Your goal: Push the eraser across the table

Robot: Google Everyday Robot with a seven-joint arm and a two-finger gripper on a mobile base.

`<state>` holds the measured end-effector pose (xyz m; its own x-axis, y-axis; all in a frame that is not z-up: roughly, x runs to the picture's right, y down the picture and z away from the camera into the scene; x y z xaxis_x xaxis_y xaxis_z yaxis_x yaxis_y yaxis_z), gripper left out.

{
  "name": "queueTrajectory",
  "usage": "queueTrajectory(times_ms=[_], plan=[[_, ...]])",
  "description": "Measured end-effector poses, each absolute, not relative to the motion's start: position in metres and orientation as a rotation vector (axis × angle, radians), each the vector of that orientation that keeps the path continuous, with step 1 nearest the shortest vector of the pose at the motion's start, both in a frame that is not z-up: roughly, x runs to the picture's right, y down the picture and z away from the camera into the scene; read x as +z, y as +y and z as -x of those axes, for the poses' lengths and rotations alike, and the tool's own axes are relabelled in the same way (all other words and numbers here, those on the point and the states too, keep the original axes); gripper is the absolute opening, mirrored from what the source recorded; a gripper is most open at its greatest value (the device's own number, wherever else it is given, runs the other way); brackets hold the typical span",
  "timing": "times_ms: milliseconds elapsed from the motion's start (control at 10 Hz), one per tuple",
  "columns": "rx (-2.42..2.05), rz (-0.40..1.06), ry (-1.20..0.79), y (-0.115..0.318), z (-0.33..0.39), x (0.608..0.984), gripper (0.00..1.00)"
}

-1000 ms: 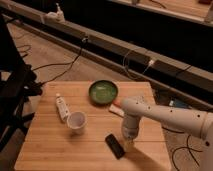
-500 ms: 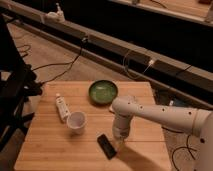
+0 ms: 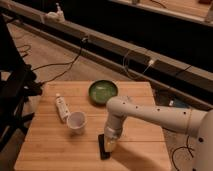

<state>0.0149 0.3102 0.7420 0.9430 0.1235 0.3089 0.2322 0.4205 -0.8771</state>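
**Change since earlier frames:** the gripper (image 3: 111,140) has travelled toward the view's left, and the eraser (image 3: 103,149) has shifted the same way with it, now lying nearer the table's middle line.

**Gripper:** low over the table (image 3: 50,145), at the end of the white arm (image 3: 150,114), pressed against or onto the eraser's right upper part. Whether it is open or closed cannot be told.

**Eraser:** black slab, flat on the planks near the front edge, directly beneath the gripper and just to its view-left. Its long axis runs roughly front to back, slightly tilted, so one long flank faces the gripper.

**Governing relation:** most of the slab lies on the gripper's view-left side. By judgement, a further sideways sweep would bear on the long flank and slide it broadside, with open planks ahead.

**Other entries:** white cup (image 3: 76,121) up and to the gripper's view-left, near. White bottle (image 3: 61,106) beyond the cup. Green bowl (image 3: 103,92) behind the gripper, well apart.

**Risk, judged:** off-centre contact could spin the slab.
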Motion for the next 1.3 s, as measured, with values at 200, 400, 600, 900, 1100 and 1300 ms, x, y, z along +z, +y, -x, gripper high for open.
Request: queueTrajectory(times_ms=[200, 400, 600, 900, 1100, 1300], plan=[[-0.062, 1.124, -0.358, 0.305, -0.017, 0.745, 0.0], [-0.044, 1.077, -0.323, 0.288, -0.036, 0.745, 0.0], [-0.012, 1.034, -0.265, 0.271, -0.062, 0.738, 0.0], [0.061, 1.009, -0.226, 0.264, -0.092, 0.73, 0.0], [0.077, 1.018, -0.238, 0.269, -0.09, 0.734, 0.0], [0.079, 1.029, -0.261, 0.275, -0.081, 0.74, 0.0]])
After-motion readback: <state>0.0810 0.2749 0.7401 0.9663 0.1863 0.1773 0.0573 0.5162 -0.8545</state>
